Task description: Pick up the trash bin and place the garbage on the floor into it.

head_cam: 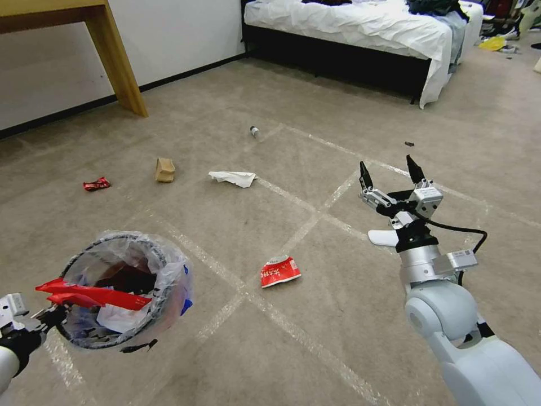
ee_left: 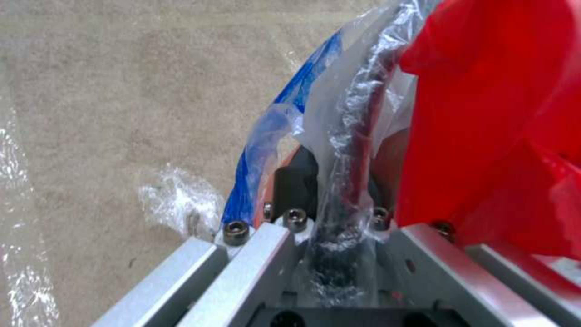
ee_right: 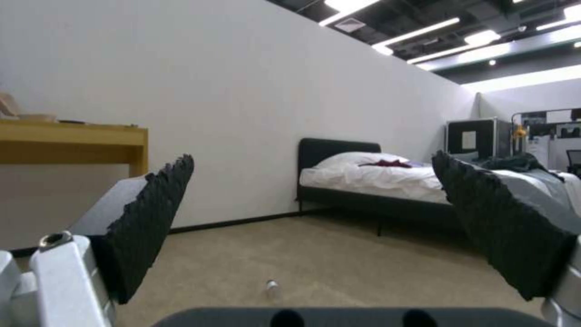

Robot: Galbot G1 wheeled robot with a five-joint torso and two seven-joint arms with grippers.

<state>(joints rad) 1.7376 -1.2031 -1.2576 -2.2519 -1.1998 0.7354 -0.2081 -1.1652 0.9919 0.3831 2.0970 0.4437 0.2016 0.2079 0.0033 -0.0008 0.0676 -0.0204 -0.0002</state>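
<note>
Head view: left gripper [head_cam: 53, 312] low at the robot's left, arm barely in frame, clamped on the near rim of the trash bin [head_cam: 125, 290]. Bin held off the floor [head_cam: 338, 316], tilted so its mouth faces up and toward the camera; clear bag with blue print, a red wrapper strip [head_cam: 90, 294] lying across the opening just beyond the fingers. Right arm raised, forearm upright, right gripper [head_cam: 392, 171] pointing away from the robot, jaws spread wide, nothing between them. Torn red-and-white wrapper piece on the carpet between the two grippers, nearer the bin. Beyond the left gripper: white tissue [head_cam: 234, 178], tan packet [head_cam: 164, 170], red wrapper [head_cam: 96, 184], and a small bottle [head_cam: 255, 132] farther still.

Left wrist view: fingers [ee_left: 357, 181] pinch the bag-wrapped dark rim; red plastic close against one side, blue-printed film on the other. Carpet beneath, well apart.

Right wrist view: both dark toothed pads [ee_right: 151, 218] wide apart, held level over the carpet. A small pale thing, probably the bottle [ee_right: 272, 287], lies ahead between them; bed [ee_right: 387, 181] and wall beyond
</note>
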